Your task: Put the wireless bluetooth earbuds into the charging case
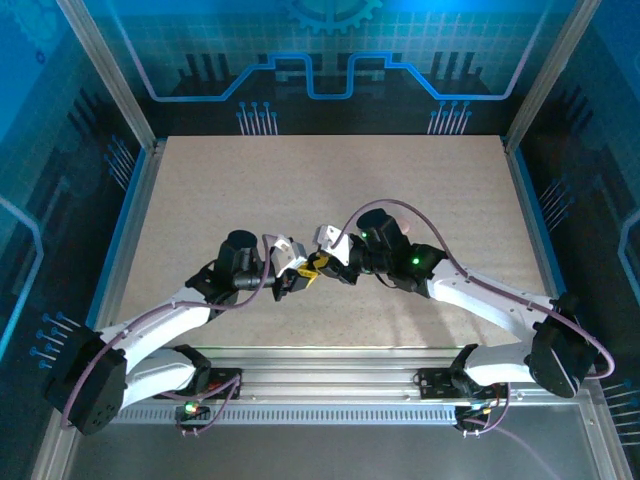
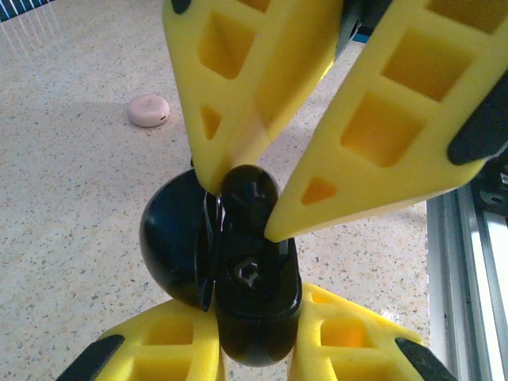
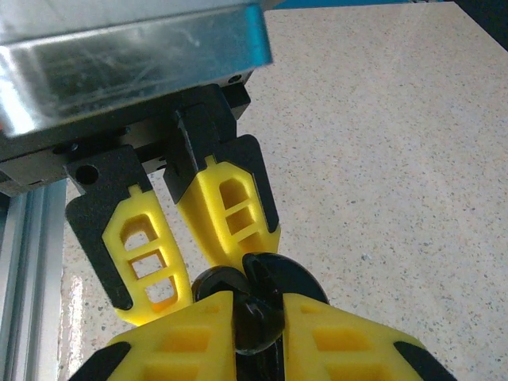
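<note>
The black charging case (image 2: 255, 279) is held upright between my left gripper's (image 2: 252, 311) yellow fingers, its domed lid (image 2: 169, 238) swung open to the left. My right gripper (image 2: 242, 202) comes down from above, shut on one small black earbud (image 2: 248, 189), which sits at the case's open top. In the right wrist view the earbud (image 3: 258, 327) is pinched in my right gripper (image 3: 258, 308), with the lid (image 3: 295, 278) just behind it and the left gripper's fingers (image 3: 230, 208) beyond. From above, both grippers (image 1: 292, 280) (image 1: 322, 265) meet near the table's front middle.
A small pink round disc (image 2: 148, 109) lies on the speckled table (image 2: 71, 198), beyond the case to the left. The aluminium rail (image 2: 476, 262) at the table's near edge runs close by. Frame posts and blue panels (image 1: 130, 120) enclose the table.
</note>
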Robot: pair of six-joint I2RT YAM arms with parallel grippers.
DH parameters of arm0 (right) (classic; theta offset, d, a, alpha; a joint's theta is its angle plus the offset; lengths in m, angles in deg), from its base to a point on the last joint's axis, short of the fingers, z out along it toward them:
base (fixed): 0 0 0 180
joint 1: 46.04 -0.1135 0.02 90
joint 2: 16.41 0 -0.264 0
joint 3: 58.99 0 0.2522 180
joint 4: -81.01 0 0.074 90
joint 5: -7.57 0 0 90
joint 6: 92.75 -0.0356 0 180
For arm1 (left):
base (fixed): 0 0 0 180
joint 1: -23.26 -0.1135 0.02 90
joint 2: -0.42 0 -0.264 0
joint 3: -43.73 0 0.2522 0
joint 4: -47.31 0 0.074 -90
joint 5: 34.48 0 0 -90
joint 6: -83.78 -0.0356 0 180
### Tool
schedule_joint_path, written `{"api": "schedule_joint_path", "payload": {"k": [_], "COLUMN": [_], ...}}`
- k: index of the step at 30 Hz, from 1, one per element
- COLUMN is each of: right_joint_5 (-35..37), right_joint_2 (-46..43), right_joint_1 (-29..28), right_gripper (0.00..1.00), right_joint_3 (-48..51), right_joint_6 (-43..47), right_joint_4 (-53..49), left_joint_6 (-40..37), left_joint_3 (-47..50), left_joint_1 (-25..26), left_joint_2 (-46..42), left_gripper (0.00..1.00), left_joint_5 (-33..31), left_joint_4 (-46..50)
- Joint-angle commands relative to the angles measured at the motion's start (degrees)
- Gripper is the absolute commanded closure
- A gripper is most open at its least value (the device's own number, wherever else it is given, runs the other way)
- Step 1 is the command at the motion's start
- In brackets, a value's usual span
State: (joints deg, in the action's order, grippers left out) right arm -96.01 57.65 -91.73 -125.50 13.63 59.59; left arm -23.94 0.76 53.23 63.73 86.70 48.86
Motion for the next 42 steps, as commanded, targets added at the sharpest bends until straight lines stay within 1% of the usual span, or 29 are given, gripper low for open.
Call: {"api": "schedule_joint_path", "payload": {"k": [1,18,24,29,32,37,40,42], "right_joint_5": [-1.62,-1.17,-2.48,-3.71,-4.96,-6.11,-7.31,-10.75], "right_joint_2": [0.29,1.61,1.39,0.30,-1.61,-5.76,-7.61,-7.63], "right_joint_1": [0.30,0.55,0.71,1.08,1.77,3.81,6.33,9.08], "right_gripper": [0.80,0.74,0.69,0.67,0.66,0.65,0.62,0.61], "right_joint_3": [-1.47,-2.59,-2.62,-2.23,-1.51,0.59,1.76,1.48], "right_joint_6": [1.12,0.43,-0.69,-2.08,-4.32,-9.61,-14.57,-18.70], "right_joint_4": [-3.28,-3.46,-2.19,-1.28,-0.52,0.19,0.06,-1.42], "left_joint_6": [-1.58,-0.83,-0.55,-0.50,-0.06,1.10,1.45,1.46], "left_joint_3": [-0.94,-0.76,-0.76,-0.67,-0.26,1.09,1.15,1.43], "left_joint_1": [0.38,0.41,0.41,0.41,0.43,0.43,0.42,0.40], "left_joint_2": [-1.75,-0.75,-0.29,0.05,0.82,3.59,5.58,6.45], "left_gripper": [0.92,0.92,0.92,0.92,0.93,0.92,0.92,0.92], "left_joint_5": [2.13,1.52,1.67,0.48,-1.38,-2.56,-2.36,-1.94], "left_joint_4": [-0.71,-2.87,-3.44,-3.68,-4.99,-10.14,-12.12,-13.20]}}
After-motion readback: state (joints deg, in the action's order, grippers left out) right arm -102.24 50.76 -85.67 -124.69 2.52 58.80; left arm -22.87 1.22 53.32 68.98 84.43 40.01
